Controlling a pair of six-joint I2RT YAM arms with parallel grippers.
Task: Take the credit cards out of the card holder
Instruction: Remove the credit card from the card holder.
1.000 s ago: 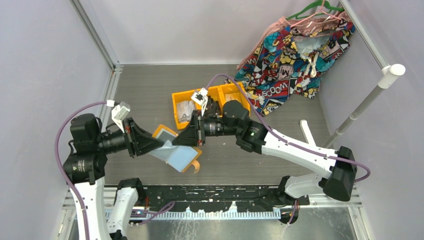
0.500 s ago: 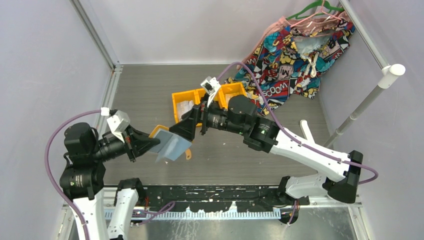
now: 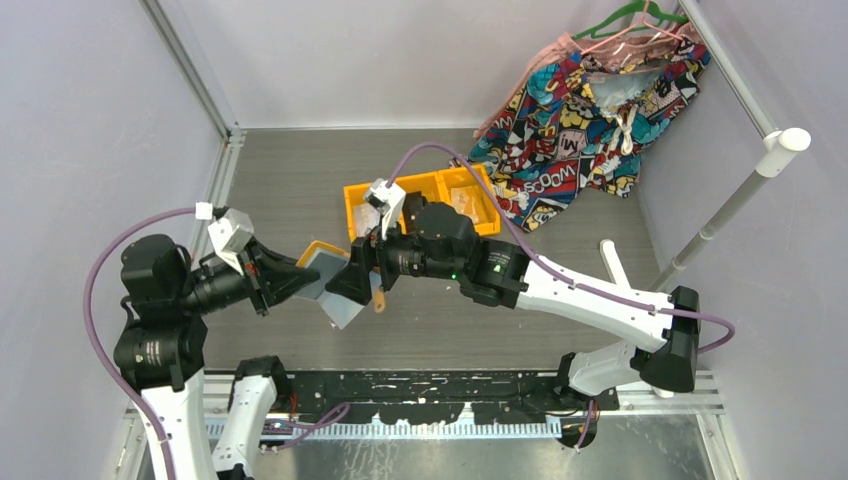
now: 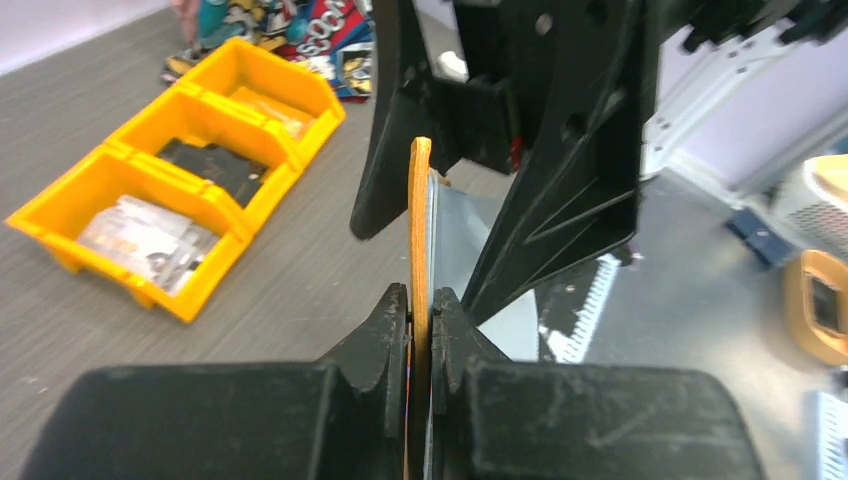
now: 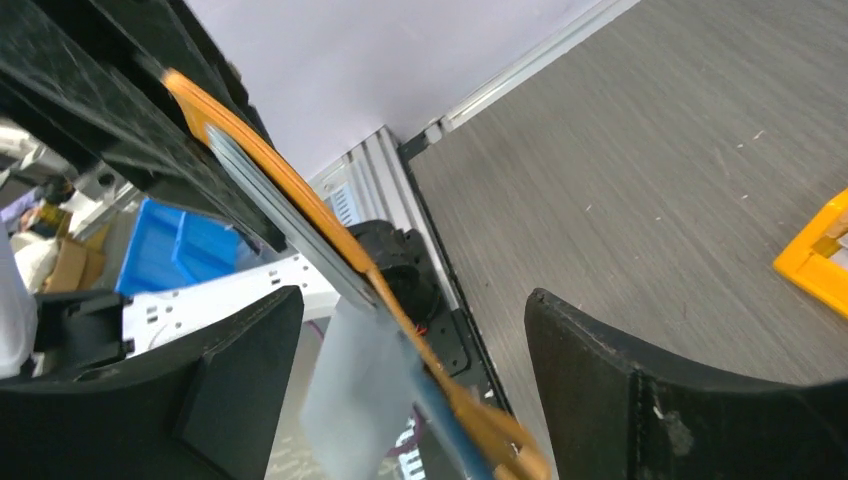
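1. Pinching the orange cover of the card holder [image 4: 420, 205] in the left tool [image 4: 420, 300], with the jaws narrowed tight on its thin edge. Holding it edge-on, up off the surface [image 3: 300, 180], between the two arms.
2. Standing wide with the right tool [image 5: 412, 320] and gripping nothing. Straddling the holder's free side, with the cover running between the fingers.
3. Risking a close on the wrong layer. Not seeing the credit cards clearly in any view, so aiming at a pocket mouth half blind and probably catching cover and pocket together instead of a card alone.
4. Risking a lost hold. Pulling from the right against so slim a pinch on the left could be sliding or twisting the cover out of the left tool and dropping the holder to the surface.
5. Risking a crumple. Closing on the pale blue pocket page [image 5: 350, 400], which looks loose and blurred below the cover, could be creasing it and trapping a card deeper instead of freeing it.
6. Risking a knock between the tools. Working nose to nose with little room, so any sideways correction could be driving one finger into the other arm.
7. Risking a stray card further out. Letting one slip free here could be sending it down beside the yellow-orange bin trays [image 3: 420, 195], or towards the near edge.
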